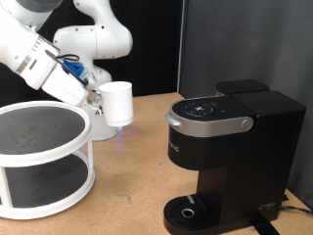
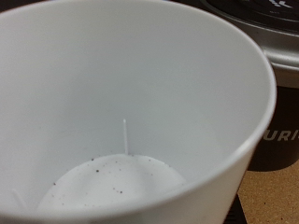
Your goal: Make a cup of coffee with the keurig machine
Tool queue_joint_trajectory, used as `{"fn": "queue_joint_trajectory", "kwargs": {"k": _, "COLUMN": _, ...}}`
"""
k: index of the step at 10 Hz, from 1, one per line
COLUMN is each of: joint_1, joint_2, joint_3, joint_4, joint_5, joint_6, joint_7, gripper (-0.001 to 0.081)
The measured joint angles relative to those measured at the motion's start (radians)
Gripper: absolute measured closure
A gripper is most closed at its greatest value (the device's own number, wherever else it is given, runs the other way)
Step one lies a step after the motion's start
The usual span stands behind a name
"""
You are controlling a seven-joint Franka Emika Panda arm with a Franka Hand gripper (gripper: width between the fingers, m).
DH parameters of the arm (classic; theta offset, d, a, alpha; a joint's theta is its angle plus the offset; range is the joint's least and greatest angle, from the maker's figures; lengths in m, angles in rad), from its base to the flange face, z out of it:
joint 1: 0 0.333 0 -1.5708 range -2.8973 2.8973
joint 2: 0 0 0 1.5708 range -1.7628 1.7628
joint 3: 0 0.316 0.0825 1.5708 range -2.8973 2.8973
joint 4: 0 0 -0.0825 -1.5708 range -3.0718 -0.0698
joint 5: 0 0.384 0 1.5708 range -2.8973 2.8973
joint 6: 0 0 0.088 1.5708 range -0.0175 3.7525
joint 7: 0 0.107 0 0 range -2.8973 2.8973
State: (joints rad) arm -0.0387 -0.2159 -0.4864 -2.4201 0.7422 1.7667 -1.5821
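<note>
Lab bench setup: black curtain backdrop point(image 1: 156, 39), bare cork-brown table point(image 1: 132, 166), white two-tier rack point(image 1: 44, 162), keurig machine point(image 1: 230, 157) staged alone.

Only one piece of lettering can be read: in the wrist view, pale capitals "URI" stand on the dark front of the keurig machine point(image 2: 280, 140), just past the rim of the cup point(image 2: 140, 103), cut off by the picture's edge. In the exterior view the same front point(image 1: 210, 162) carries faint marks below the silver-grey trim, too small to read
</note>
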Motion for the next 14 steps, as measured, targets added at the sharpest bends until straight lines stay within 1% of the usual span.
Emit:
{"fn": "queue_joint_trajectory", "kwargs": {"k": 1, "joint_1": 0.0, "joint_2": 0.001, "joint_3": 0.005, "joint_4": 0.0, "joint_5": -0.023, "joint_6": -0.001, "joint_7": 0.033, "gripper": 0.0737}}
{"fn": "queue_joint_trajectory", "kwargs": {"k": 3, "joint_1": 0.001, "joint_2": 0.005, "joint_3": 0.018, "joint_4": 0.0, "joint_5": -0.098, "joint_6": -0.026, "joint_7": 0.028, "gripper": 0.0737}}
{"fn": "queue_joint_trajectory", "kwargs": {"k": 4, "joint_1": 0.0, "joint_2": 0.005, "joint_3": 0.018, "joint_4": -0.001, "joint_5": -0.086, "joint_6": -0.022, "joint_7": 0.03, "gripper": 0.0737}}
{"fn": "queue_joint_trajectory", "kwargs": {"k": 5, "joint_1": -0.001, "joint_2": 0.005, "joint_3": 0.018, "joint_4": -0.005, "joint_5": -0.065, "joint_6": -0.014, "joint_7": 0.071, "gripper": 0.0737}}
{"fn": "queue_joint_trajectory", "kwargs": {"k": 6, "joint_1": -0.001, "joint_2": 0.001, "joint_3": 0.02, "joint_4": -0.02, "joint_5": -0.019, "joint_6": 0.035, "joint_7": 0.132, "gripper": 0.0737}}
{"fn": "queue_joint_trajectory", "kwargs": {"k": 7, "joint_1": -0.002, "joint_2": -0.007, "joint_3": 0.028, "joint_4": -0.045, "joint_5": 0.022, "joint_6": 0.105, "joint_7": 0.197, "gripper": 0.0737}}
{"fn": "queue_joint_trajectory", "kwargs": {"k": 8, "joint_1": -0.002, "joint_2": -0.018, "joint_3": 0.04, "joint_4": -0.073, "joint_5": 0.069, "joint_6": 0.192, "joint_7": 0.243, "gripper": 0.0737}}
{"fn": "queue_joint_trajectory", "kwargs": {"k": 9, "joint_1": -0.001, "joint_2": -0.031, "joint_3": 0.054, "joint_4": -0.106, "joint_5": 0.124, "joint_6": 0.279, "joint_7": 0.257, "gripper": 0.0737}}
{"fn": "queue_joint_trajectory", "kwargs": {"k": 10, "joint_1": -0.001, "joint_2": -0.044, "joint_3": 0.066, "joint_4": -0.135, "joint_5": 0.165, "joint_6": 0.339, "joint_7": 0.257, "gripper": 0.0737}}
{"fn": "queue_joint_trajectory", "kwargs": {"k": 12, "joint_1": 0.001, "joint_2": -0.059, "joint_3": 0.087, "joint_4": -0.175, "joint_5": 0.201, "joint_6": 0.402, "joint_7": 0.257, "gripper": 0.0737}}
{"fn": "queue_joint_trajectory", "kwargs": {"k": 14, "joint_1": 0.007, "joint_2": -0.062, "joint_3": 0.123, "joint_4": -0.208, "joint_5": 0.218, "joint_6": 0.464, "joint_7": 0.257, "gripper": 0.0737}}
